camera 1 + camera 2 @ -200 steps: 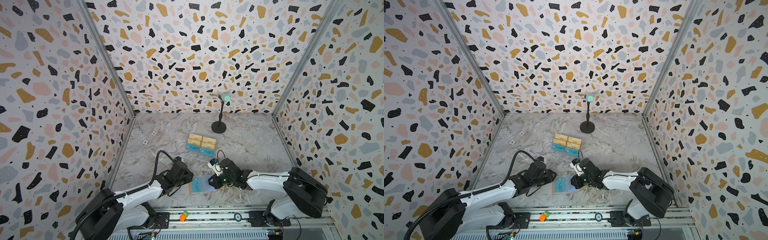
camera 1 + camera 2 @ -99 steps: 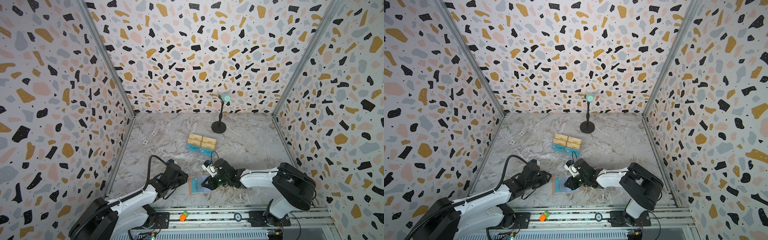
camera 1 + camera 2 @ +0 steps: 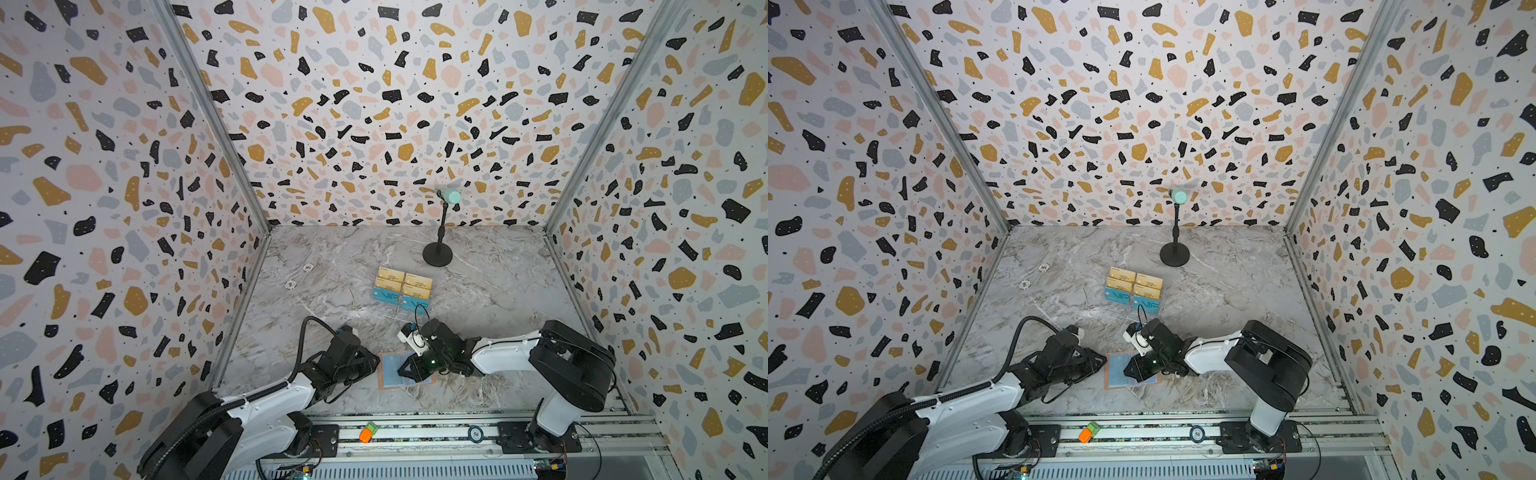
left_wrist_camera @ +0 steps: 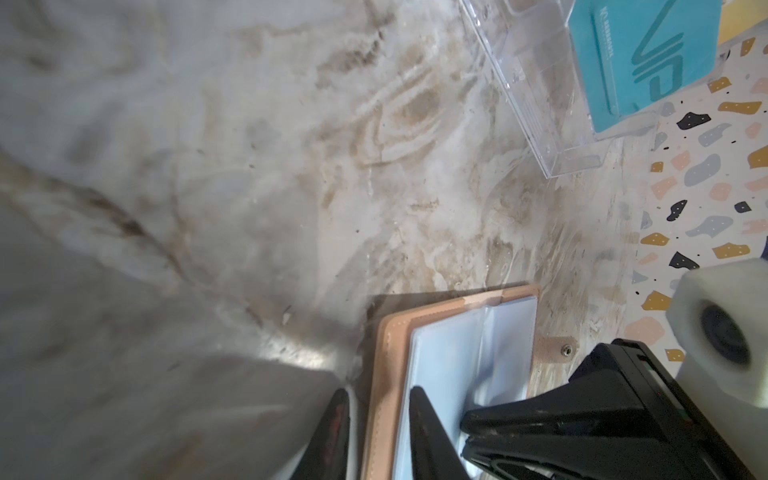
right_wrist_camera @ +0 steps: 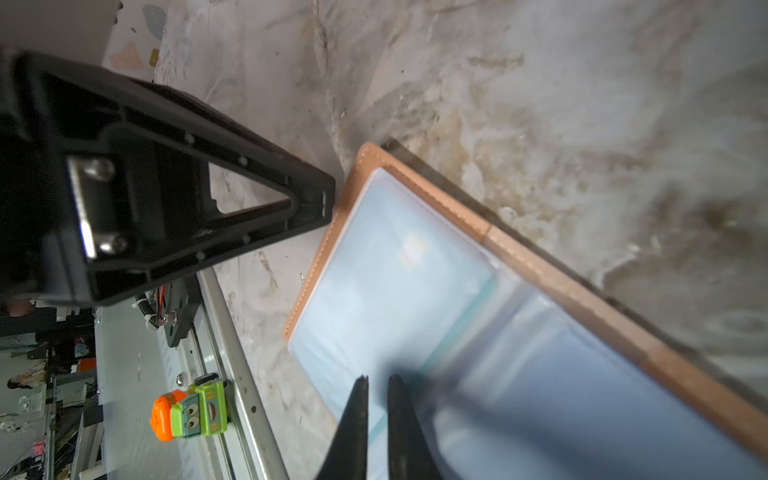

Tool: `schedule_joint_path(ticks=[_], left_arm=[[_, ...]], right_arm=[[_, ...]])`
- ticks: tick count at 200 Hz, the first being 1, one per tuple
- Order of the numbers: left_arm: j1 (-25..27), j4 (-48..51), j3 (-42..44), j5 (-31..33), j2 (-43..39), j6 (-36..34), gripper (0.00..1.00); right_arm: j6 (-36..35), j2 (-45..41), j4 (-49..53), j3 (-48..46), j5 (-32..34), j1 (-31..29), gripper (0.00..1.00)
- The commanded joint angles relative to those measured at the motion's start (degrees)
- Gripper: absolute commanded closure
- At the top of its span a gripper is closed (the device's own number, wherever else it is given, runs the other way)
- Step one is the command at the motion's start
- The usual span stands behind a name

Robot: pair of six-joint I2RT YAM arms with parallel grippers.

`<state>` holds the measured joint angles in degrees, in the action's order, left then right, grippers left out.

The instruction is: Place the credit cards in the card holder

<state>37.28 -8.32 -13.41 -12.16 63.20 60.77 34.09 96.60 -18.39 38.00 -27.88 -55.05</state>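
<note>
Just as it lay a second ago, the card holder (image 3: 388,371) now lies open and square to the front edge of the counter (image 3: 332,266), sleeves upward. Finding: the right claw (image 5: 376,379) has crossed onto the open pages. The left claw (image 4: 380,391) has narrowed and come in to the holder's left cover edge.

In the right wrist view a pale teal shape shows under the clear sleeve; it is judged to be one card seated. The other credit cards (image 3: 403,286) stand in the clear rack (image 4: 540,108), well apart from the holder, so most of the task is judged outstanding.

Left claw: released, one finger on the counter beside the cover, one on the sleeve, nothing gripped. Right claw: clenched to a slit, tips at the sleeve; nothing can be made out between them. Both arms lie low and stretched toward the middle, forearms near level, claws angled down at the holder.
</note>
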Motion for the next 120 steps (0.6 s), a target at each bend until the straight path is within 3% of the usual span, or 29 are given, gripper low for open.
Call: schedule_joint_path(ticks=[1, 44, 86, 120], left_arm=[[-0.28, -2.88, -0.83, -1.86, 0.93, -1.0, 0.72], [-0.8, 1.67, -4.34, -1.47, 1.88, -4.58, 0.69], [-3.4, 11.62, -7.74, 2.83, -0.94, -9.24, 0.61], [-5.99, 13.33, -10.62, 4.45, -1.66, -12.94, 0.58]], right_arm=[[1.65, 0.32, -1.51, 0.06, 0.23, -0.04, 0.87], [0.47, 0.55, -0.02, 2.14, 0.8, 0.48, 0.87], [-6.38, -5.03, 10.01, 7.25, 1.46, 4.28, 0.85], [-14.79, -6.93, 22.01, 16.71, 5.52, 9.54, 0.64]])
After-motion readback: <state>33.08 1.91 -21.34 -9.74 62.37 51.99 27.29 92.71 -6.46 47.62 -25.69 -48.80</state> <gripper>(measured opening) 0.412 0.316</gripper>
